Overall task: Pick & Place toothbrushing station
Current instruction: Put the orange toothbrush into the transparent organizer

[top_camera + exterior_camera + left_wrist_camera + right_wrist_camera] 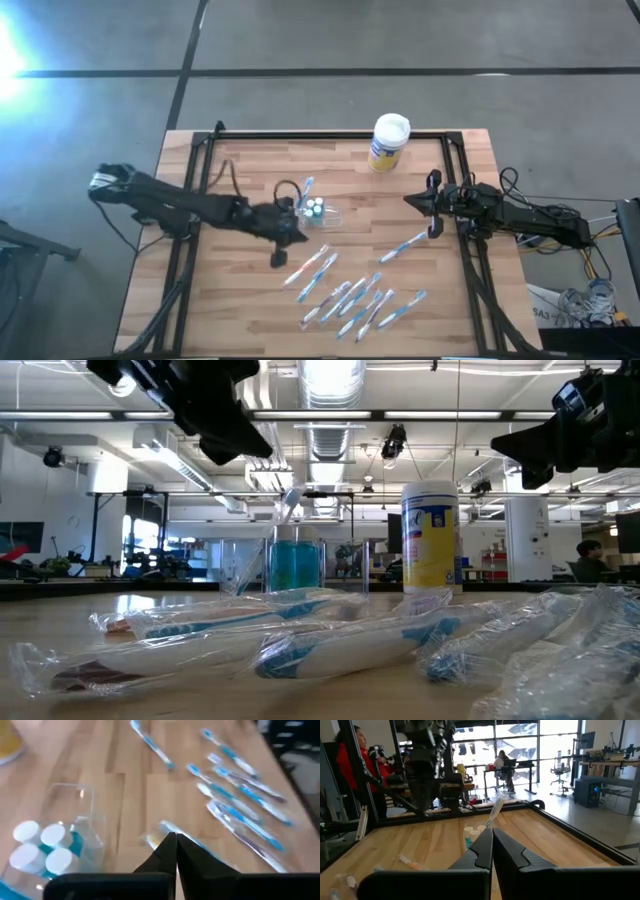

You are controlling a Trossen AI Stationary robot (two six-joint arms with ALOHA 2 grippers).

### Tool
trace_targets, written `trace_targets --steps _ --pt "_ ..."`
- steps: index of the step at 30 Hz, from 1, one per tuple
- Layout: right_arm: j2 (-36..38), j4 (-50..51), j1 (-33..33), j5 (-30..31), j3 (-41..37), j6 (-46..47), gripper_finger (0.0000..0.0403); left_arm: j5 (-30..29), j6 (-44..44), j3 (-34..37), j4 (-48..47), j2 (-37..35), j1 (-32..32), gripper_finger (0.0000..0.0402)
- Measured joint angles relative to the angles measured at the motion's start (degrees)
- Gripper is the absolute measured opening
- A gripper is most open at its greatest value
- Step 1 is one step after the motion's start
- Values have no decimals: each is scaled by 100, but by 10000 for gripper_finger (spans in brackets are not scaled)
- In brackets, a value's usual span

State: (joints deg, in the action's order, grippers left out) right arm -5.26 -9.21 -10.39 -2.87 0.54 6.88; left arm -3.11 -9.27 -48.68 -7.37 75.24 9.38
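Observation:
The clear plastic holder (pixel 322 212) stands mid-table with teal, white-capped bottles (pixel 42 850) inside and one toothbrush (pixel 306 187) leaning out of it toward the far side. Several wrapped blue-and-white toothbrushes (pixel 345 297) lie flat on the wood nearer the front edge, one more (pixel 402 245) to their right. My left gripper (pixel 299 238) hovers shut and tilted downward just on the near side of the holder (pixel 70 830), above the table, holding nothing. My right gripper (pixel 408 200) waits shut and level at the right side, pointing toward the holder (pixel 472 836).
A white-lidded canister with a yellow-blue label (pixel 388 140) stands near the far edge. A black frame (pixel 330 136) runs around the tabletop. People show in the room behind the table (pixel 350 755). Bare wood lies at the front left (pixel 200 300).

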Motion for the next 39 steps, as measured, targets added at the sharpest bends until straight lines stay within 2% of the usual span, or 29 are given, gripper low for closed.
trace_targets --steps 3,6,13,18,27,39 --pt "-13 2 -2 0 0 52 8 -697 -315 -498 -803 503 273 35" --pt "-13 2 0 -2 0 56 8 -936 -774 -969 -1644 985 423 69" --pt "-12 -13 -2 0 0 42 8 -814 -1216 -1757 -2605 1989 556 159" --pt "-11 -42 -2 0 0 -126 8 -577 -1420 -2128 -2832 2634 552 202" --pt "-11 -59 -2 0 0 -153 8 -576 -1588 -2335 -2891 3276 552 213" --pt "-11 -79 -2 1 0 -147 8 -559 -1894 -2502 -2937 3035 555 213"
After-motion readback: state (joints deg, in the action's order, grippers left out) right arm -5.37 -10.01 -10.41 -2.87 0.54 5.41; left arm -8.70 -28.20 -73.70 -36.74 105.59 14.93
